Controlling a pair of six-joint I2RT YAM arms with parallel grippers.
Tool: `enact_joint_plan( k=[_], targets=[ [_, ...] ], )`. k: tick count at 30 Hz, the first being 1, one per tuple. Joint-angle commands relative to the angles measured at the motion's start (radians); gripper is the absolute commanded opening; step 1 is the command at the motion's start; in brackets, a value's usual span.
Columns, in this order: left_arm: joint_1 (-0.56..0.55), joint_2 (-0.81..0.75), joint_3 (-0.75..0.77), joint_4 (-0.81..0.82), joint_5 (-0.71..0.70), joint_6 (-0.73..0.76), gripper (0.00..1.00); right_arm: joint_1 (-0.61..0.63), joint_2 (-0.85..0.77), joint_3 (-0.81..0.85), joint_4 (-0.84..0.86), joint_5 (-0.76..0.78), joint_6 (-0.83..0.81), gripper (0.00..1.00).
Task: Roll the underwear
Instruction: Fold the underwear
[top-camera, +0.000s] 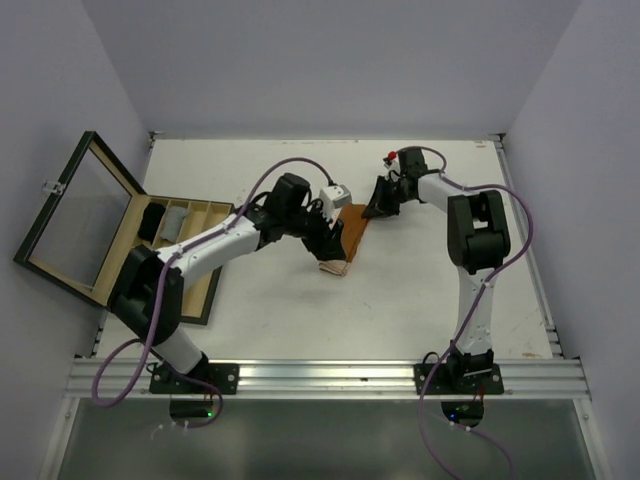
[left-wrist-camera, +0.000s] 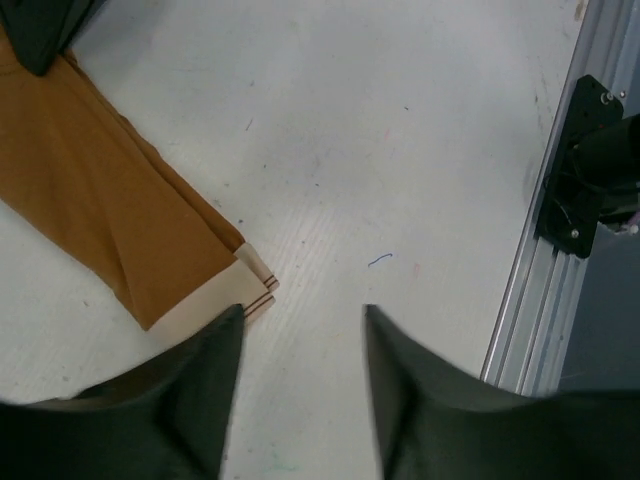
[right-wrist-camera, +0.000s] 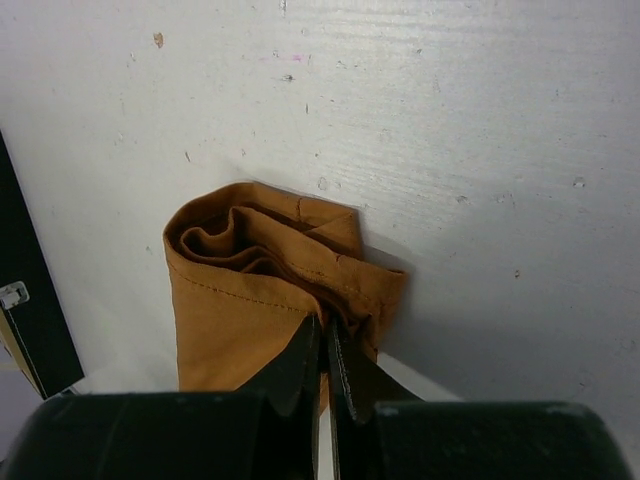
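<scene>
Top external view: an orange-brown folded cloth underwear (top-camera: 354, 226) lies as a narrow strip on the white table (top-camera: 430, 290), about mid-table. It runs from a far end by the right gripper (top-camera: 379, 207) to a near end with a pale beige waistband (top-camera: 333, 267) by the left gripper (top-camera: 328, 250). At the left edge of the table stands a black-framed wooden box with compartments (top-camera: 213, 278), its glass lid (top-camera: 75, 215) swung open to the left. One far compartment holds a black cloth item (top-camera: 152, 222), and something grey lies in the one beside it.

From the left wrist, the left gripper (left-wrist-camera: 303, 316) has its two dark fingers set apart with only bare table between them, gripping nothing. Its left finger (left-wrist-camera: 190, 390) overlaps in this view the beige waistband (left-wrist-camera: 215, 298), which is edged with thin dark stripes; whether they touch cannot be told. The orange-brown strip (left-wrist-camera: 110, 200) stretches flat away from there towards the far left. The aluminium rail (left-wrist-camera: 535, 310) at the near table edge runs along the right of this view.

From the right wrist, the right gripper (right-wrist-camera: 322, 340) has its fingers pressed together on the hem at the other end of the underwear (right-wrist-camera: 240, 290). That end is bunched into loose curled folds on the table just beyond the fingertips.
</scene>
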Motion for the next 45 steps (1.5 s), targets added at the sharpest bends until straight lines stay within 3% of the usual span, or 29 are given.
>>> enact_joint_plan(
  k=[1,5,9,16,19,24,27,29,30,33,35,40,45],
  targets=[
    [0.101,0.091,0.049,0.015,0.153,-0.040,0.45,-0.006,0.051,0.021,0.000,0.066,-0.055,0.05],
    [0.119,0.233,0.094,0.082,0.284,-0.077,0.22,-0.006,0.060,0.037,-0.017,0.069,-0.069,0.05],
    [0.113,0.276,0.025,0.256,0.364,-0.181,0.21,-0.006,0.060,0.038,-0.020,0.069,-0.067,0.04],
    [0.106,0.404,-0.049,0.455,0.307,-0.296,0.08,-0.006,0.068,0.025,-0.015,0.060,-0.060,0.07],
    [0.107,0.474,-0.047,0.448,0.269,-0.322,0.00,-0.006,0.046,0.023,-0.015,0.051,-0.058,0.22],
    [0.113,0.505,-0.078,0.455,0.223,-0.342,0.00,-0.021,-0.085,0.041,0.000,0.062,-0.058,0.55],
    [0.112,0.497,-0.089,0.460,0.205,-0.342,0.00,-0.029,-0.162,0.046,0.023,0.037,-0.041,0.59],
    [0.113,0.497,-0.089,0.454,0.199,-0.344,0.00,-0.029,-0.197,0.020,0.073,-0.022,0.006,0.53],
    [0.115,0.497,-0.089,0.454,0.198,-0.345,0.00,-0.028,-0.228,-0.024,0.104,-0.080,0.037,0.36],
    [0.121,0.502,-0.087,0.454,0.198,-0.353,0.00,-0.025,-0.260,-0.139,0.268,-0.150,0.201,0.13],
    [0.122,0.503,-0.087,0.452,0.200,-0.353,0.00,-0.025,-0.259,-0.190,0.374,-0.214,0.329,0.06],
    [0.130,0.503,-0.093,0.458,0.203,-0.353,0.00,0.011,-0.224,-0.363,0.599,-0.280,0.570,0.04],
    [0.133,0.510,-0.087,0.455,0.205,-0.352,0.00,0.090,-0.159,-0.436,0.759,-0.290,0.649,0.04]
  ],
)
